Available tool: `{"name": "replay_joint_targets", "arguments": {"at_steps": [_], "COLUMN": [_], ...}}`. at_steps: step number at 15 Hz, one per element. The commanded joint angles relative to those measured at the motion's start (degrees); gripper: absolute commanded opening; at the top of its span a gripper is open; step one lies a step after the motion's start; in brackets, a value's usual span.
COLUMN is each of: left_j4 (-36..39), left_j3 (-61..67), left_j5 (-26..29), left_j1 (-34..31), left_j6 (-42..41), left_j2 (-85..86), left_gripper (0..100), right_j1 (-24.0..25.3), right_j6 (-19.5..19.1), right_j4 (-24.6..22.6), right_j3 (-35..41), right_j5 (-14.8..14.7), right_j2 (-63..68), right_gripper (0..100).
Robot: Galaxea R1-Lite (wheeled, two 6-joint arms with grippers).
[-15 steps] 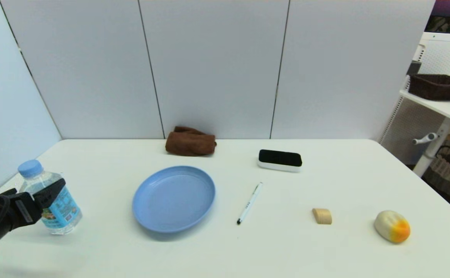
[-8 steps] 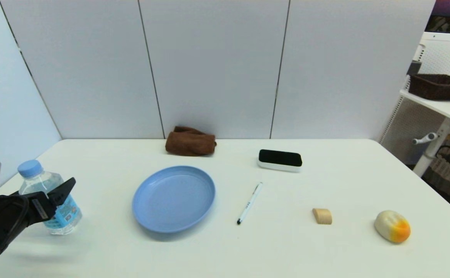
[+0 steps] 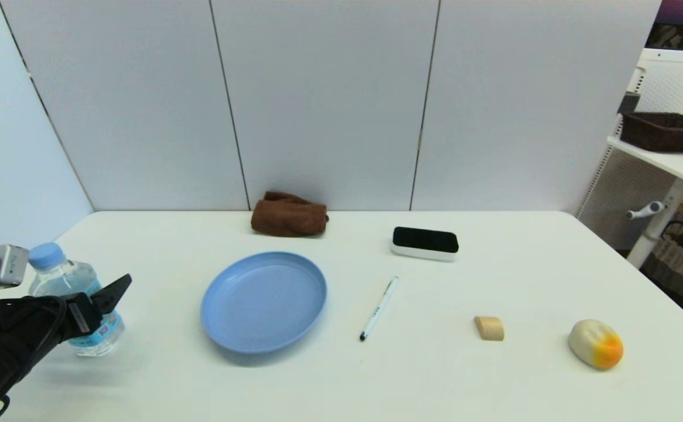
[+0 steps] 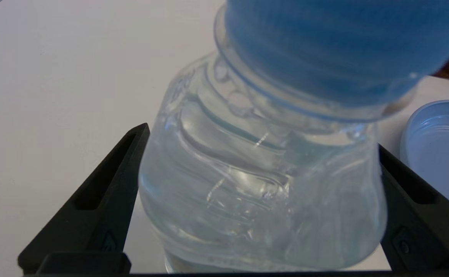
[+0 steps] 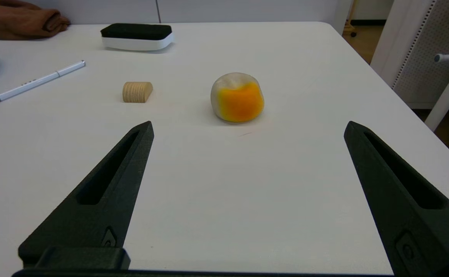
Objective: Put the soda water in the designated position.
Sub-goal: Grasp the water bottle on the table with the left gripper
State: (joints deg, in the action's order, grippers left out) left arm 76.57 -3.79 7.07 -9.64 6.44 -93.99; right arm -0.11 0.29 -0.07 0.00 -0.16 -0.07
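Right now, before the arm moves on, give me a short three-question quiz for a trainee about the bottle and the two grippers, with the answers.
1. True or false: the soda water lies on its side on the blue plate.
2. Which item sits nearest the right gripper? A) the brown cloth B) the orange-and-white lump C) the black-topped eraser
3. Short answer: what stands between the fingers of the left gripper?

Key
1. False: it stands upright on the white table, to the left of the plate.
2. B
3. The soda water; the fingers are spread open on either side of it.
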Motion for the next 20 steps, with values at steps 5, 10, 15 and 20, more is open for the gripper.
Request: {"name": "replay_joint_targets", "arguments": {"at_steps": [5, 10, 15, 20], "left_j4": [2.36, 3.50, 3.76, 3.68], "left_j3": [-0.16, -1.04, -2.01, -1.83], "left_j5": [-0.30, -0.30, -0.30, -0.30], "left_j1": [-1.78, -1.96, -2.05, -2.13], "left_j6": [-0.46, -0.28, -0.28, -0.37], "left_j2": [-0.23, -1.72, -2.69, -2.60], "left_gripper": [100, 100, 100, 100], "right_j1": [0.02, 0.02, 0.02, 0.02], "right_j6": [-0.03, 0.06, -0.03, -0.03], "right_j4": [-0.01, -0.01, -0.01, -0.01], "right_j3": [0.00, 0.00, 0.00, 0.00], "right_j5": [-0.02, -0.02, -0.02, -0.02], "right_j2": [0.07, 0.07, 0.07, 0.07], "right_gripper": [100, 100, 100, 100]}}
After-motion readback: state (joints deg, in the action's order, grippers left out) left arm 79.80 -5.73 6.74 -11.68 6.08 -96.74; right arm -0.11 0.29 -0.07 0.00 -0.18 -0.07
